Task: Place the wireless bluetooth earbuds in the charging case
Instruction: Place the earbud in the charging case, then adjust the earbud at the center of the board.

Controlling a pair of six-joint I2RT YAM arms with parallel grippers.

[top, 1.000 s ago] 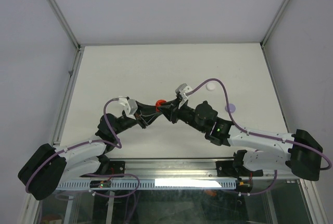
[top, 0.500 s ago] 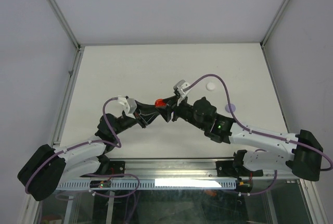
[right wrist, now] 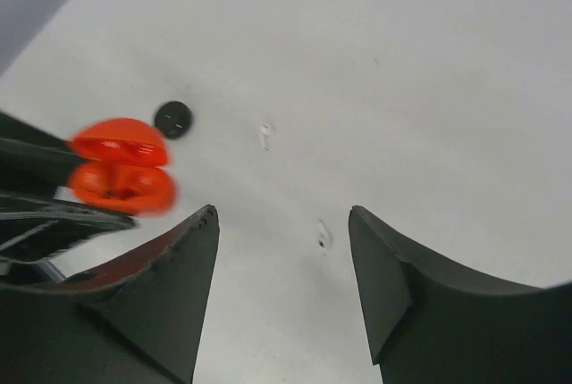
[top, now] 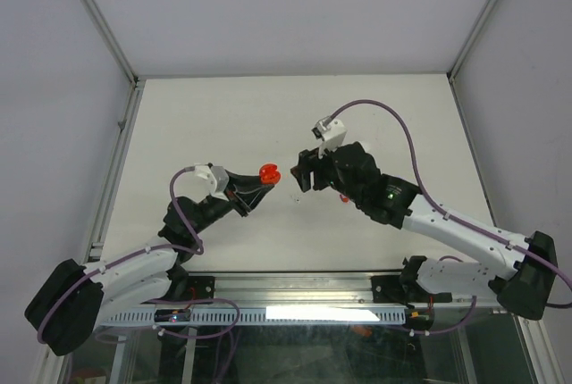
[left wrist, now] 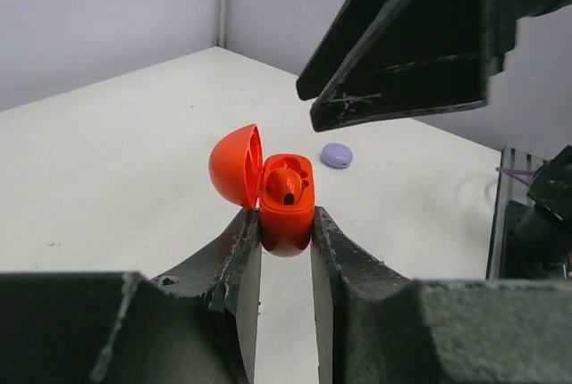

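Since right claw [right wrist: 284, 219] backed off red case [left wrist: 288, 219] | its jaws apart, empty | left claw [left wrist: 284, 228] clamps case, earbud [left wrist: 287, 187] inside

Illumination is bright, even and diffuse; shadows on the white table [top: 223, 116] are faint. A bright strip [top: 322, 313] glares white at the near edge. The right wrist view is blurred, with the red charging case [right wrist: 121, 174] smeared.

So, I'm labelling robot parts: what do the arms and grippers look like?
Left arm and right arm: white links, black joints, looping purple cables. Green light on the right. Left gripper and right gripper: black wedge-shaped fingers, scuffed edges.
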